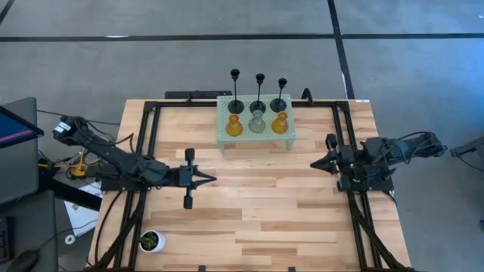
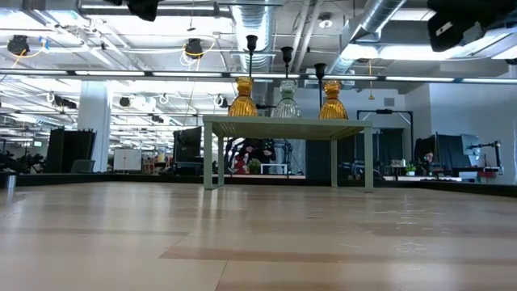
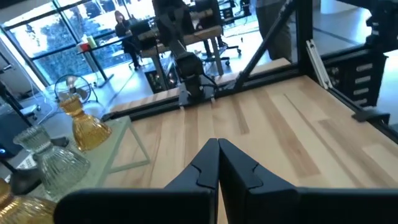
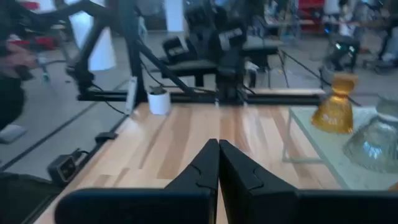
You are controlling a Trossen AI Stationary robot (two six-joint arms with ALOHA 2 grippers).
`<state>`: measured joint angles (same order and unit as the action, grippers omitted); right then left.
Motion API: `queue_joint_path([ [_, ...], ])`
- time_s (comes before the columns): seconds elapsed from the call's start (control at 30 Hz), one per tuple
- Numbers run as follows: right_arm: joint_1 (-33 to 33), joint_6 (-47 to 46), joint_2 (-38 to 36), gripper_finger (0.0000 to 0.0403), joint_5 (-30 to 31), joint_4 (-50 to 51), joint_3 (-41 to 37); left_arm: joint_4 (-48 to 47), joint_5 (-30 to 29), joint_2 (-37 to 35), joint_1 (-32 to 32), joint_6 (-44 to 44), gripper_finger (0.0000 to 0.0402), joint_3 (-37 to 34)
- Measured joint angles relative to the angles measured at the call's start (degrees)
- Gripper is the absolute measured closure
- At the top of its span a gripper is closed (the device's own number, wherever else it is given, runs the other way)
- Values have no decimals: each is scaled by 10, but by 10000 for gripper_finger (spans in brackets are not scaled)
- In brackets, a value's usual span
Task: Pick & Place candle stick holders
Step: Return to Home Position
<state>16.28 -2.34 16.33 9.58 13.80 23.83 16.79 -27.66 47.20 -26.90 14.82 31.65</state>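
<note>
Now you have all six candle stick holders [image 1: 257,123] on the green stand [image 1: 255,140] at the tabletop's [image 1: 249,223] far edge; left gripper [image 1: 213,178] and right gripper [image 1: 312,164], toward their side edges, are pinched closed, empty.

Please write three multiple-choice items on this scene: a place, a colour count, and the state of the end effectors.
1. The candle stick holders stand: A) on the green stand; B) on the floor; C) in a box.
2. The amber holders number: A) one; B) two; C) three.
3. The left end effector and right end effector are: A) open; B) shut, empty; C) shut on a holder.
Key: 1 A, all six top the stand; 2 B, they flank the grey holder; 3 B, fingers meet around nothing.
</note>
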Motion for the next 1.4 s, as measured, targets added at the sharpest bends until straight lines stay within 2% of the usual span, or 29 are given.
queue_joint_path([
  [0.2,0,10,-72,403,-7,33,0,57,-9,0,-13,4,399,-40],
  [0.4,1,-23,-119,403,-7,77,0,138,-9,0,-37,56,399,-72],
  [0.63,1,-45,-159,403,-9,61,-51,177,-8,0,-52,64,399,-99],
  [0.83,1,-81,-159,403,-2,-10,-74,182,-8,0,-58,64,399,-101],
  [1.03,2,-6,-161,403,-34,-71,-111,183,-8,0,-57,64,399,-101],
  [1.27,2,6,-162,403,-38,-74,-111,184,-8,0,-57,60,398,-101],
  [1.4,2,-18,-162,403,-42,-70,-114,184,-8,0,-57,60,397,-101],
])
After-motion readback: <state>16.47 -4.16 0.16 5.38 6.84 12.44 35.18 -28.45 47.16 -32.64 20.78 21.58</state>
